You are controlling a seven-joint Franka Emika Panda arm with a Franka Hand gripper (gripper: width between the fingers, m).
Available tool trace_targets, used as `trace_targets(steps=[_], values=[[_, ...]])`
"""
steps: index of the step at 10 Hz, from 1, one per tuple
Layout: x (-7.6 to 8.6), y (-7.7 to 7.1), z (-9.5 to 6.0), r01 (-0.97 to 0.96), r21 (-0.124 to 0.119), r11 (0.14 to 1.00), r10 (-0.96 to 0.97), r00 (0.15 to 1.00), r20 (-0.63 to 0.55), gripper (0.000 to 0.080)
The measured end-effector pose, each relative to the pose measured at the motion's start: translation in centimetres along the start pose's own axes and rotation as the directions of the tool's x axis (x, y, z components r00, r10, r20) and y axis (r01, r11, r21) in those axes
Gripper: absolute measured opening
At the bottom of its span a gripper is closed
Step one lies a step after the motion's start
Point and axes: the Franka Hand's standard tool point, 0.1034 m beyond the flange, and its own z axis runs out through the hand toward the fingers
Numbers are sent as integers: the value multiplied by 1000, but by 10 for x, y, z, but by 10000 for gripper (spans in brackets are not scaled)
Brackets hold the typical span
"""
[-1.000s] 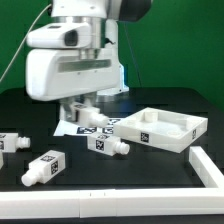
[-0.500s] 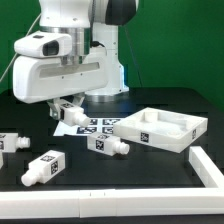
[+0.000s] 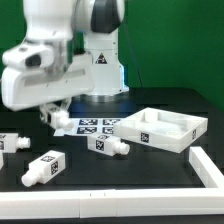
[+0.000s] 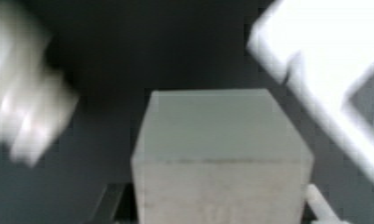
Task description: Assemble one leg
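Observation:
My gripper (image 3: 55, 116) hangs low over the black table, left of the marker board (image 3: 92, 126) in the exterior view. It is shut on a leg (image 3: 61, 119), a white block with a tag. In the wrist view this leg (image 4: 223, 140) fills the middle between the two fingers of the gripper (image 4: 219, 205). Three more legs lie on the table: one (image 3: 108, 145) in front of the marker board, one (image 3: 42, 168) at the front left and one (image 3: 10, 142) at the left edge. The wrist view is motion-blurred.
The large white tabletop (image 3: 190, 135) lies at the exterior view's right. A white rail (image 3: 40, 206) runs along the front and another (image 3: 207, 166) at the front right. The arm's base (image 3: 100, 95) stands behind the marker board.
The arm has swung toward the exterior view's left, and the gripper has moved left with it, off the marker board. The legs on the table have not moved.

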Motion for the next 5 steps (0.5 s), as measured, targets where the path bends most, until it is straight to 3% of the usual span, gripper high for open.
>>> trace_targets(steps=[4, 5], values=[[-1, -3, 7, -9, 11, 1000, 9, 1000, 9, 265], [-9, -2, 15, -9, 14, 1000, 9, 1000, 5, 265]])
